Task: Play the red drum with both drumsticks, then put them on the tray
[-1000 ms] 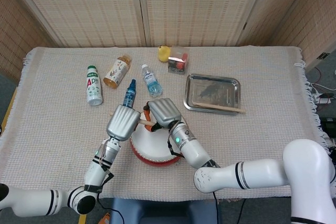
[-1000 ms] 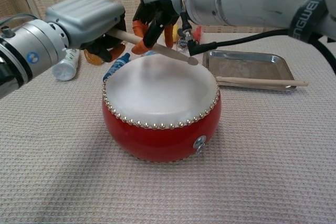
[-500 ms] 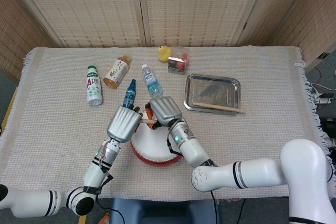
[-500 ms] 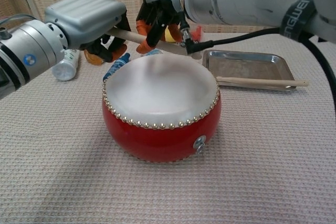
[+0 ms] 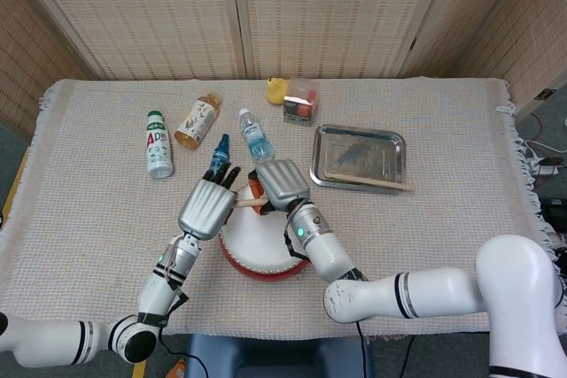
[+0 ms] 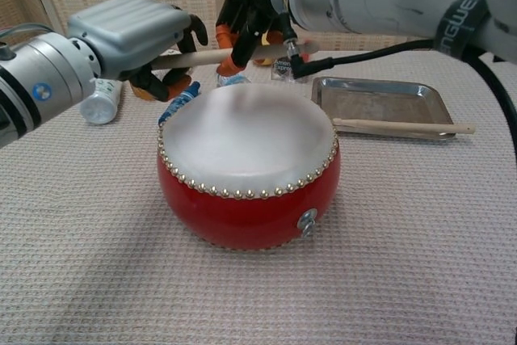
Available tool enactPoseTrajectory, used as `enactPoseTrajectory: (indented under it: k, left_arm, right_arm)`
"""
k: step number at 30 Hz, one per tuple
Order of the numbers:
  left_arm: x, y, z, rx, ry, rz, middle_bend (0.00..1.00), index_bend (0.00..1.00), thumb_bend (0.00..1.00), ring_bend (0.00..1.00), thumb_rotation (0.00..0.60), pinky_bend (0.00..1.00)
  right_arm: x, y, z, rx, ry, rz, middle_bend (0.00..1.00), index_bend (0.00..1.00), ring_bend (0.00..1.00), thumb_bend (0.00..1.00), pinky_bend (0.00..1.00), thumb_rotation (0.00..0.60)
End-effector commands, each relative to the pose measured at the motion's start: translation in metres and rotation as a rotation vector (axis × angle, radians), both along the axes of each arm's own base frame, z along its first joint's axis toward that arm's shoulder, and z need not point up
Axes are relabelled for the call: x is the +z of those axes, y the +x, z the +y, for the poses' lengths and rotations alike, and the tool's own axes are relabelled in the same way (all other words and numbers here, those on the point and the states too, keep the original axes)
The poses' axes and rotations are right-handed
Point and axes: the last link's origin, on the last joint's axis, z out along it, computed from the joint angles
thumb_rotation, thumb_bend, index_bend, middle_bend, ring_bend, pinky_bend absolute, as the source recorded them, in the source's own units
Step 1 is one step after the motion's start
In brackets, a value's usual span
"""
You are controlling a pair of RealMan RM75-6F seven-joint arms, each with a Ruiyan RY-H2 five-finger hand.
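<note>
The red drum (image 6: 247,169) sits near the front edge of the surface, its white skin bare, with both my hands above its far rim. The drumstick (image 6: 212,56) has changed most: a second ago its tip slanted down in the air above the drumhead, and now it is lifted and lies nearly level above the far rim. My left hand (image 6: 133,31) has opened up since then, its fingers spread away from the stick's butt, while my right hand (image 6: 257,12) has closed its orange-tipped fingers around the shaft. I judge this to be a handover from left to right; whether the left still touches the stick I cannot tell.

The other drumstick (image 6: 402,126) lies across the front edge of the metal tray (image 6: 388,95), towards the right side of the surface, unchanged. So the playing looks finished to me, and what remains is for my right hand to carry this stick across to the tray and lay it beside the first.
</note>
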Motion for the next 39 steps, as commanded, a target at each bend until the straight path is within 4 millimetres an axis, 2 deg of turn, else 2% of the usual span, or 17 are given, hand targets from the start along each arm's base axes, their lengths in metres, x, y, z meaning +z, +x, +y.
enactPoseTrajectory:
  k: [1, 4, 8, 19, 25, 30, 34, 39]
  left_arm:
    - [0.003, -0.002, 0.001, 0.019, 0.004, 0.003, 0.07, 0.01, 0.43, 0.02, 0.600, 0.25]
    - [0.006, -0.003, 0.002, 0.036, 0.004, -0.003, 0.01, 0.00, 0.38, 0.00, 0.600, 0.19]
    - [0.010, -0.006, 0.004, 0.057, 0.003, -0.006, 0.00, 0.00, 0.34, 0.00, 0.600, 0.17]
    - [0.021, -0.023, 0.014, 0.128, 0.013, -0.010, 0.00, 0.00, 0.34, 0.00, 0.600, 0.17]
    - [0.031, -0.038, 0.020, 0.180, 0.030, -0.009, 0.00, 0.00, 0.34, 0.00, 0.600, 0.17]
    - [0.042, -0.054, 0.025, 0.228, 0.047, -0.024, 0.00, 0.00, 0.34, 0.00, 0.600, 0.17]
    - [0.053, -0.066, 0.026, 0.255, 0.068, -0.050, 0.00, 0.00, 0.34, 0.00, 0.600, 0.17]
    - [0.066, -0.076, 0.024, 0.266, 0.099, -0.081, 0.00, 0.00, 0.34, 0.00, 0.600, 0.17]
  right_arm:
    - [0.001, -0.001, 0.000, 0.000, -0.002, 0.001, 0.54, 0.95, 0.65, 0.76, 0.84, 0.600]
    - [0.004, -0.002, -0.001, 0.001, -0.005, -0.001, 0.54, 0.95, 0.65, 0.76, 0.84, 0.600]
    - [0.007, -0.003, -0.001, 0.001, -0.006, -0.007, 0.54, 0.95, 0.65, 0.76, 0.84, 0.600]
    - [0.018, -0.012, 0.001, -0.006, -0.004, -0.017, 0.54, 0.95, 0.65, 0.78, 0.84, 0.600]
    - [0.035, -0.024, 0.003, -0.018, -0.019, -0.038, 0.54, 0.95, 0.65, 0.78, 0.84, 0.600]
    - [0.060, -0.047, 0.001, -0.061, -0.053, -0.068, 0.54, 0.95, 0.65, 0.78, 0.84, 0.600]
    - [0.079, -0.081, -0.007, -0.135, -0.083, -0.088, 0.55, 0.95, 0.65, 0.78, 0.84, 0.600]
    - [0.086, -0.127, -0.026, -0.238, -0.089, -0.085, 0.55, 0.95, 0.65, 0.78, 0.84, 0.600]
